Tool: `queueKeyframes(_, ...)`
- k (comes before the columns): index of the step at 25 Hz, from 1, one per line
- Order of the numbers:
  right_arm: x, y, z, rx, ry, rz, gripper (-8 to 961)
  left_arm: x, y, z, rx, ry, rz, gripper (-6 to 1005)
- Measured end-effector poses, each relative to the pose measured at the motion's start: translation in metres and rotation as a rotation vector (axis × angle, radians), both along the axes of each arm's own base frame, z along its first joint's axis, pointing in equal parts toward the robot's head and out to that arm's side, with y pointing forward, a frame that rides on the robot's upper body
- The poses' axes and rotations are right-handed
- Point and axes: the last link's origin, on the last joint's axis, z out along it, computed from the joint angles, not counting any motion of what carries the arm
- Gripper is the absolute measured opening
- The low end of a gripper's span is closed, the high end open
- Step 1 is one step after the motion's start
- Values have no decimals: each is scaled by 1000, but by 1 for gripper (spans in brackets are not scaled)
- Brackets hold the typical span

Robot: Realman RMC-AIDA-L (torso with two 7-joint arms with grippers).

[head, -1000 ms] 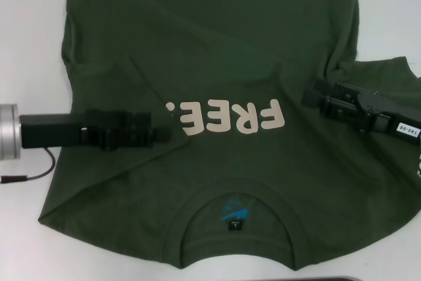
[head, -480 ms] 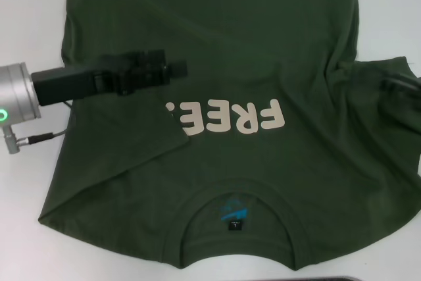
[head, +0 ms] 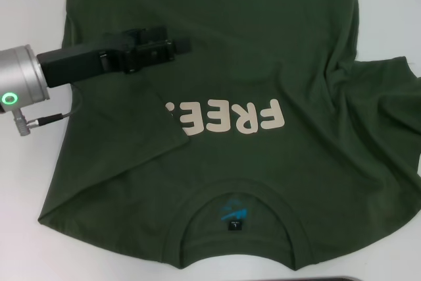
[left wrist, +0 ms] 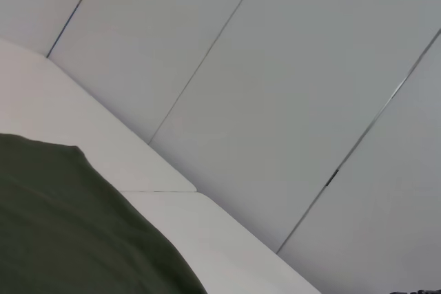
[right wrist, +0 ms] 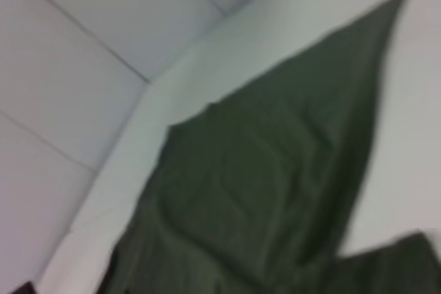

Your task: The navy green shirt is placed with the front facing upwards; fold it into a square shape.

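— Can you read the whole word on the navy green shirt [head: 217,97]?
— No; a fold covers the lettering [head: 227,118] past "FREE", and the hem runs off the head view's top edge.
— The left end effector [head: 181,47]?
— Dark against cloth; its fingers' state can't be made out.

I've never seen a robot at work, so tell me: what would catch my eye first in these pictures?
First the big navy green shirt, spread face up over most of the white table, with cream block letters across the chest and the collar nearest the camera. Then the left pincer, a black tool on a silver arm reaching in from the left, above the shirt's upper left part. The right pincer is out of sight.
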Motion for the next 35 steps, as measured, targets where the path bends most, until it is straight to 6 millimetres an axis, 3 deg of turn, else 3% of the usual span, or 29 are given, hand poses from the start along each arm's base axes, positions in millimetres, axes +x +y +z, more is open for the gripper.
queueKeyframes(7, 11, 0, 17, -38, -39, -125, 704, 3, 3, -5, 2, 1, -3, 877)
queueKeyframes(24, 20, 39, -30, -41, -107, -205, 703, 1, 5, -7, 9, 18, 6, 884)
queueKeyframes(35, 18, 48, -40, -48, -138, -204, 702, 0, 6, -8, 8, 23, 15, 883)
